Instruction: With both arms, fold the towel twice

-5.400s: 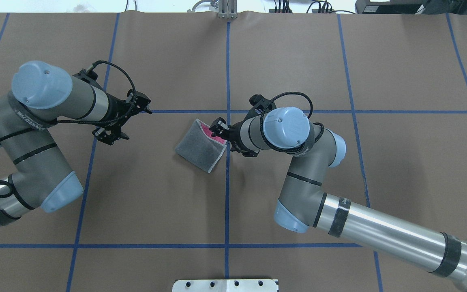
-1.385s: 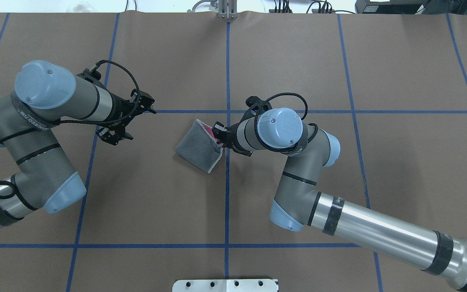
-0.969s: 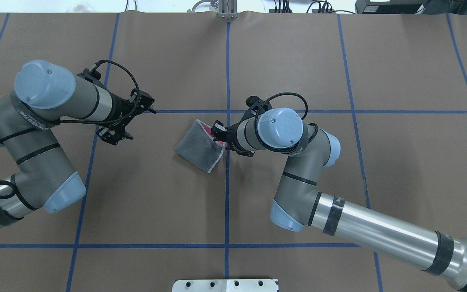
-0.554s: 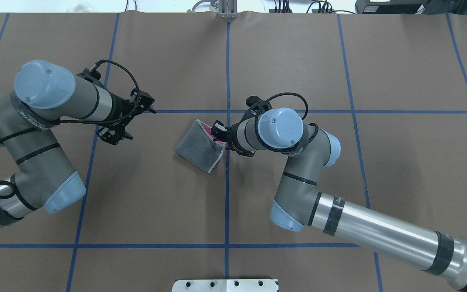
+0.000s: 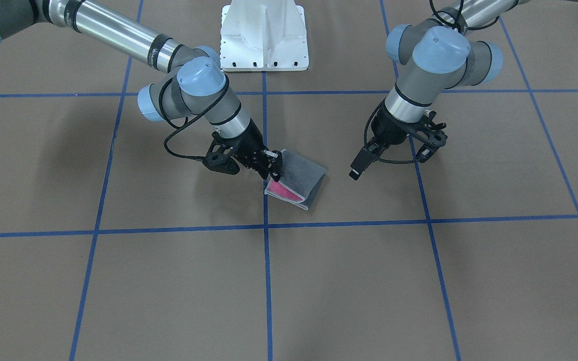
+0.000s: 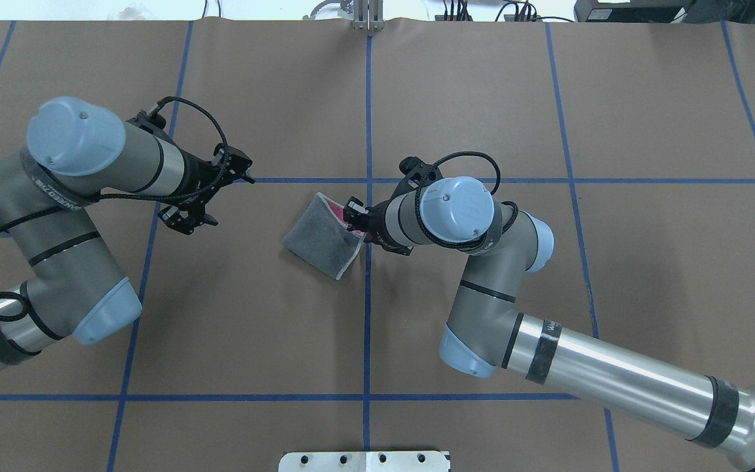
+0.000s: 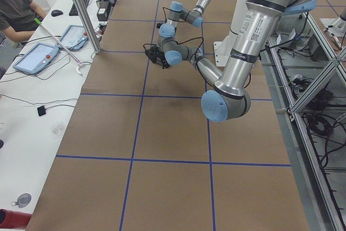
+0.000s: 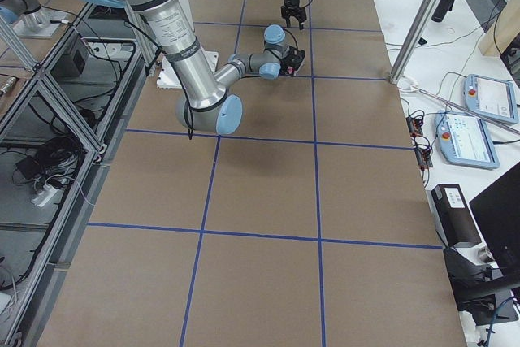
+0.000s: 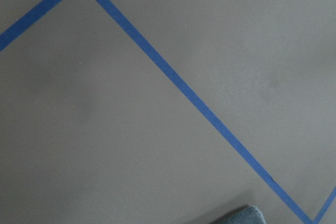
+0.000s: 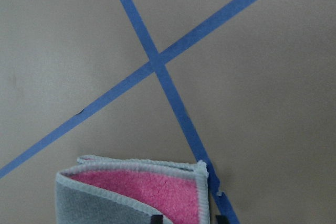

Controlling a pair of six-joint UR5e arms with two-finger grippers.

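Lying about the middle of the brown bench (image 6: 646, 98), well apart from all its edges, the towel (image 6: 320, 241) is a small squarish packet — dark grey outside, a sliver of pink at its open side. It sits just beside a crossing of blue tape lines (image 6: 369, 98). The right wrist view shows several rows of light edging stacked at one corner, so it looks folded twice already, though the top grey flap gapes a little.

The right gripper (image 5: 274, 169) is down at that open corner. Its fingers (image 10: 155, 217) show only as two dark tips close together, one over the cloth and one just off its edge. They straddle the layers but do not pinch them yet. The left gripper (image 5: 356, 169) hangs above bare bench, near the towel's opposite side but apart from it, holding nothing. Its fingers are spread wide.

The step in hand looks like taking hold of the open corner. The next move calls for the right fingers to finish closing on the cloth without dragging the loose flap, then perhaps a light press to flatten it.
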